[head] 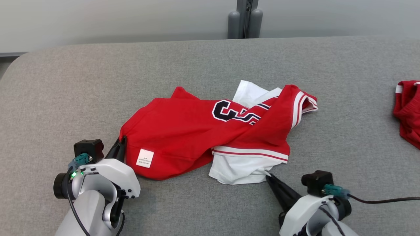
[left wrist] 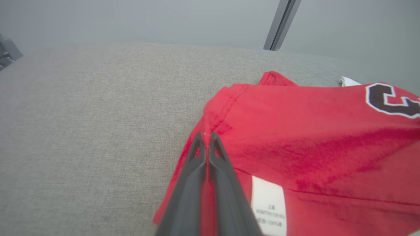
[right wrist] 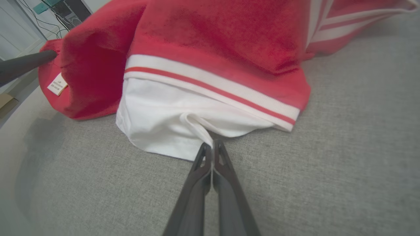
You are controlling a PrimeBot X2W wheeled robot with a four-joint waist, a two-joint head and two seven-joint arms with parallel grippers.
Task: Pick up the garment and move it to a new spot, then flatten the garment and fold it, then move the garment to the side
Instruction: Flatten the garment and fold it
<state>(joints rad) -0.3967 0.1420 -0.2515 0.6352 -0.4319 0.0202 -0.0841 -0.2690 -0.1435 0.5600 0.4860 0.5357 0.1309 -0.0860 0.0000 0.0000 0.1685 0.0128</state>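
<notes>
Across the middle of the grey padded surface [head: 82, 82]: the garment [head: 183, 131], crumpled, red side up, with part of the black white-edged lettering showing. White sleeve cloth poking out at both the far edge and the near edge.

At its left corner, just beside the small white label [head: 144, 158]: left gripper [head: 122, 141], fingers pressed fully together, a fold of red hem pinched between the tips. Cloth visibly bunched right at those tips in the left wrist view.

At the near right edge: right gripper [head: 268, 175], likewise closed tight, nipping a twisted bit of white sleeve fabric just below the white-and-red striped trim. Plain to see in the right wrist view, with the white cloth drawn to a point between the tips.

Well apart, at the far right edge: red shorts [head: 408, 108], touched by neither gripper.
</notes>
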